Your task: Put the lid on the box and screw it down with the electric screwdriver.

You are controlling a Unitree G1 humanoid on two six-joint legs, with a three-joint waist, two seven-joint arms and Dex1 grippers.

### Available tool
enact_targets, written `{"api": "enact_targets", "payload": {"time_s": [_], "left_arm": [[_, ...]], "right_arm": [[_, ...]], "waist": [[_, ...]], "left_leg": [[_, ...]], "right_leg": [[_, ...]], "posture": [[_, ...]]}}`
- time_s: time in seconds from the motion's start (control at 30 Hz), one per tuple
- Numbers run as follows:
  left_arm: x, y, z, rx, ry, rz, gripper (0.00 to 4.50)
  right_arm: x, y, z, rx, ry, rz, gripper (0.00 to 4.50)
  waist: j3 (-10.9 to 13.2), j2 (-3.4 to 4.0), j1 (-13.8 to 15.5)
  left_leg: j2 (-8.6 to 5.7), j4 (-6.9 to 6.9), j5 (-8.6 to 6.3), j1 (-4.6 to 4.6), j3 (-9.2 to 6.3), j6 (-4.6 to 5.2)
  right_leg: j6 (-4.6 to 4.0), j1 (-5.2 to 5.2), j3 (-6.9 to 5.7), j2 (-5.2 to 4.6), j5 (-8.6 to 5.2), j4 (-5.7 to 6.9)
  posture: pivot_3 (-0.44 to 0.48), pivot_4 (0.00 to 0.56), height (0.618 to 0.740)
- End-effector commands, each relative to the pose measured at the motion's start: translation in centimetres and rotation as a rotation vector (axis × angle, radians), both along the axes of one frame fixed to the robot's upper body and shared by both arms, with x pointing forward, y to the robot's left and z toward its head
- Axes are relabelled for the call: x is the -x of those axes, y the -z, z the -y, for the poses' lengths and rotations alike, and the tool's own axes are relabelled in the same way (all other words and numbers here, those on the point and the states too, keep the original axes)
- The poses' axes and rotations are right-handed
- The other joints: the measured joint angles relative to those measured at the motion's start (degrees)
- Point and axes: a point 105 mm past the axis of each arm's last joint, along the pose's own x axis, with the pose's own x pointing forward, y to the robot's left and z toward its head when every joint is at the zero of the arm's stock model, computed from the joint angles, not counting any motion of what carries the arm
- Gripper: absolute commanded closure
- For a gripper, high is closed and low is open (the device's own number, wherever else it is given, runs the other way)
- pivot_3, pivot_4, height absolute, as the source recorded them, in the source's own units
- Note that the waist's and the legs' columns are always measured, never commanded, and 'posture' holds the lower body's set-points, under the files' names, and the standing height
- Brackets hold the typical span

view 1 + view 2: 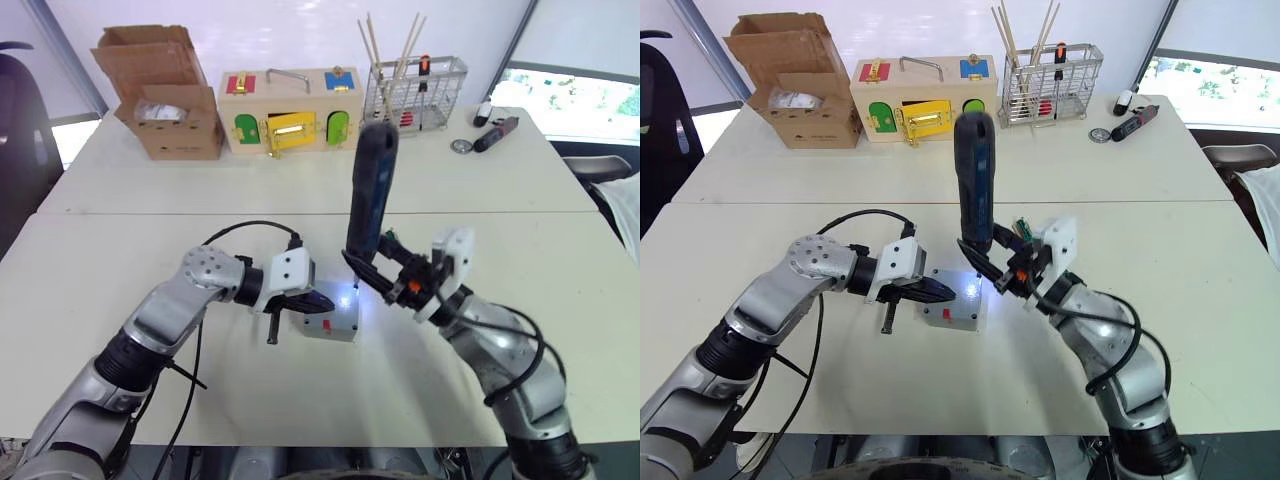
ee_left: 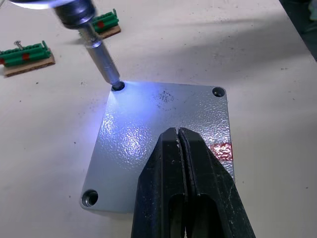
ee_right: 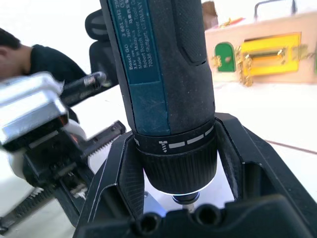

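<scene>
While the left claw [image 2: 179, 148], fingers pressed together, rests on the flat grey plastic lid [image 2: 148, 144], the right claw [image 1: 385, 283] grips the dark blue-black cylindrical electric screwdriver [image 1: 371, 185], bit in a corner hole.

Left claw [image 2: 179, 144] reached inward with fingers pressed together, tips resting flat; right claw [image 1: 372, 272] clamped the electric screwdriver [image 1: 371, 190] upright, forearm angled inward.

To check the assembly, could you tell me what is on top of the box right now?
The lid covers the box. The left claw, shut, presses on it, and the screwdriver bit sits in a corner hole. The inside is hidden.
</scene>
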Motion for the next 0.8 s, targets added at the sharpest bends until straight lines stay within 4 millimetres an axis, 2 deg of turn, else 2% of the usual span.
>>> {"api": "enact_targets", "payload": {"time_s": [0.03,0.1,0.2,0.3,0.37,0.47,0.57,0.6,0.7,0.8], "left_arm": [[0.0,3.3,-1.3,-0.113,-0.049,-0.086,4.5],[-0.4,2.5,-1.1,-0.072,-0.052,-0.049,4.5],[-0.7,0.7,-1.1,-0.007,-0.055,-0.072,4.5],[-1.2,-1.9,-1.7,0.071,-0.058,-0.107,4.5],[-2.5,-2.7,-2.6,0.045,-0.082,-0.04,4.5],[-4.6,-3.0,-3.1,0.015,-0.1,0.029,4.5],[-6.7,-4.9,-2.5,0.104,-0.117,0.049,4.5],[-7.2,-5.6,-2.1,0.122,-0.118,0.077,4.5],[-6.6,-6.9,-0.5,0.149,-0.046,0.118,4.5],[-4.0,-7.9,1.1,0.177,0.08,0.112,4.5]], "right_arm": [[0.3,-6.0,1.5,-0.02,0.015,0.172,2.75],[-1.0,-7.9,3.4,-0.047,0.065,0.147,2.75],[-1.9,-10.7,5.8,-0.148,0.079,0.053,2.75],[-1.7,-12.2,7.6,-0.15,0.062,-0.073,2.75],[-2.0,-12.5,9.7,-0.103,0.13,-0.142,2.75],[-2.5,-11.1,12.6,-0.004,0.251,-0.285,2.75],[-1.7,-8.6,15.3,0.05,0.319,-0.504,2.75],[-1.5,-7.6,16.6,0.081,0.378,-0.573,2.75],[0.1,-4.3,19.4,0.22,0.5,-0.756,2.75],[2.1,-1.9,20.7,0.28,0.519,-0.925,2.75]], "waist": [[0.0,0.05,0.1],[0.0,0.03,0.2],[0.5,0.0,0.0],[0.9,0.01,0.0],[1.2,0.09,0.1],[1.2,0.07,0.2],[1.3,0.02,0.4],[1.3,-0.04,0.3],[1.4,-0.06,0.4],[1.4,-0.07,0.3]], "left_leg": [[-0.01,0.02,0.02,-0.2,-0.01,-0.03],[-0.01,0.06,0.05,-0.56,-0.12,-0.08],[-0.01,0.05,0.05,-0.6,-0.13,-0.08],[0.0,0.08,0.07,-0.68,-0.11,-0.09],[0.0,0.04,0.07,-0.83,-0.11,-0.08],[0.01,0.24,0.08,-1.63,-0.08,-0.09],[-0.02,0.44,0.17,-1.99,0.03,-0.24],[0.0,0.82,0.18,-2.38,0.01,-0.26],[0.0,1.05,0.16,-2.72,0.08,-0.23],[-0.01,1.06,0.15,-2.72,0.15,-0.21]], "right_leg": [[0.01,-0.2,-0.02,0.0,0.01,0.03],[0.08,-0.53,-0.17,0.01,0.05,0.06],[0.08,-0.55,-0.21,0.0,0.05,0.05],[0.07,-0.64,-0.21,-0.01,0.06,0.09],[0.07,-0.78,-0.23,0.01,0.06,0.1],[0.08,-1.55,-0.28,0.05,0.07,0.32],[0.1,-1.85,-0.27,0.03,0.06,0.53],[0.11,-2.09,-0.33,0.05,0.06,0.73],[0.19,-2.34,-0.31,0.05,0.1,0.79],[0.26,-2.34,-0.25,0.05,0.14,0.79]], "posture": [[0.0,0.15,0.74],[0.0,0.15,0.74],[0.0,0.15,0.74],[0.0,0.15,0.74],[0.0,0.15,0.74],[0.0,0.15,0.74],[0.0,0.15,0.74],[0.0,0.15,0.74],[0.0,0.15,0.74],[0.0,0.15,0.74]]}}
